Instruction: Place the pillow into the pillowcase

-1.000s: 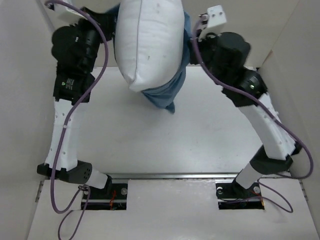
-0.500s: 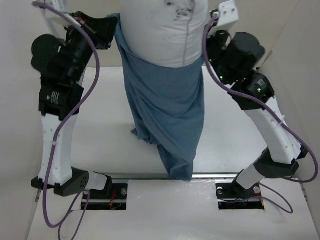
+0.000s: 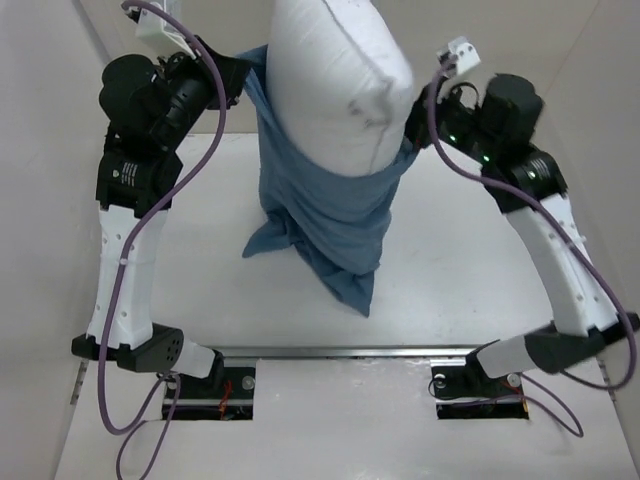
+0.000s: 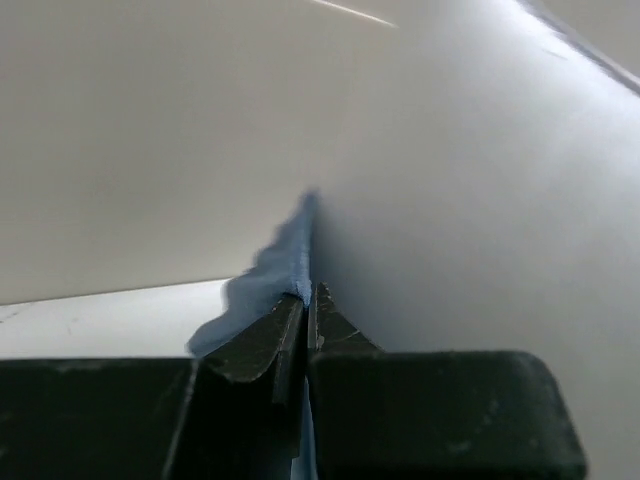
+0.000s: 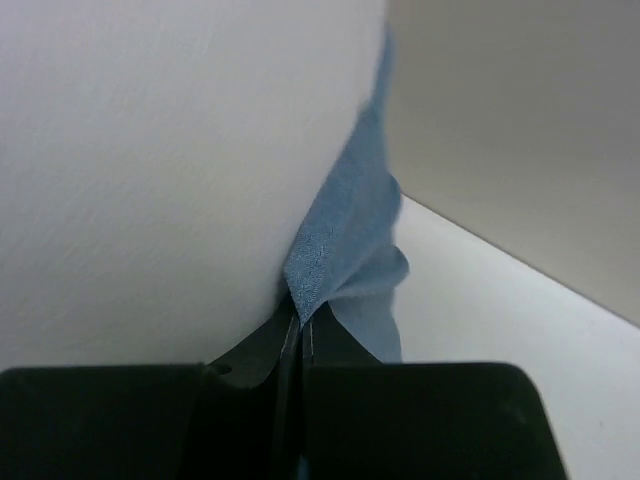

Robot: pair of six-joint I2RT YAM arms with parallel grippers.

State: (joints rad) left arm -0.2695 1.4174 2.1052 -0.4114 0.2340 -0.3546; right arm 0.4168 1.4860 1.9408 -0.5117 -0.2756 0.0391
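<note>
The plump white pillow stands up out of the slate-blue pillowcase, which hangs limp below it down to the table. Its lower part is hidden inside the cloth. My left gripper is shut on the pillowcase's left rim; in the left wrist view a blue edge sticks out from between the pressed jaws of the gripper, with white pillow to the right. My right gripper is shut on the right rim; in the right wrist view the gripper pinches blue cloth beside the pillow.
Beige walls close in the white table on the left, right and back. Both arm bases sit at the near edge behind a metal rail. Purple cables loop along each arm.
Both arms have kept moving the raised bundle. The pillowcase's bottom, which hung to the rail, has drawn back up the table, and the pillow now leans right with a corner over the cloth.
</note>
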